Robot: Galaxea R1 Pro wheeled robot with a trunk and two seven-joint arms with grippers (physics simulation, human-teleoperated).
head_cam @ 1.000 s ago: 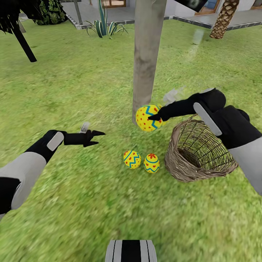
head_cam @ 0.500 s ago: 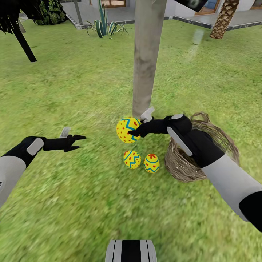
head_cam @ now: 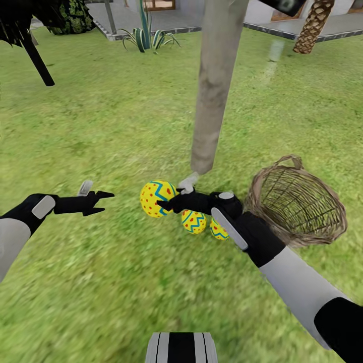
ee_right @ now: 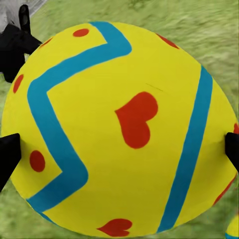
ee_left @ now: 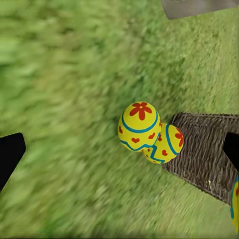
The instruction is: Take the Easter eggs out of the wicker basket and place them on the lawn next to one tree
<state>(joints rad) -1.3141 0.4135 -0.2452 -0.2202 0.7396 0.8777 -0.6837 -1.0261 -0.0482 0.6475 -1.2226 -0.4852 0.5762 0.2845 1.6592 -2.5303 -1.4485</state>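
Observation:
In the head view my right gripper (head_cam: 164, 200) is shut on a yellow Easter egg (head_cam: 155, 197) with blue zigzags and red dots, held low over the lawn (head_cam: 101, 126) just in front of the tree (head_cam: 216, 91). That egg (ee_right: 119, 129) sits between the right gripper's fingertips (ee_right: 8, 155). Two more eggs (head_cam: 193, 222) (head_cam: 217, 231) lie on the grass beside it, partly behind my right arm; in the left wrist view one partly hides the other. The wicker basket (head_cam: 297, 201) lies tilted to their right, with no egg visible inside. My left gripper (head_cam: 101, 201) hovers open to the left.
A thin black trunk (head_cam: 36, 60) stands at the far left, spiky plants (head_cam: 146, 35) and a paved edge at the back, and a scaly palm trunk (head_cam: 312, 25) at the far right. Grass stretches all around the tree.
My right arm has carried the egg down and to the left, from beside the trunk to just above the grass by the two lying eggs. The left gripper drew back leftward. The camera shifted slightly.

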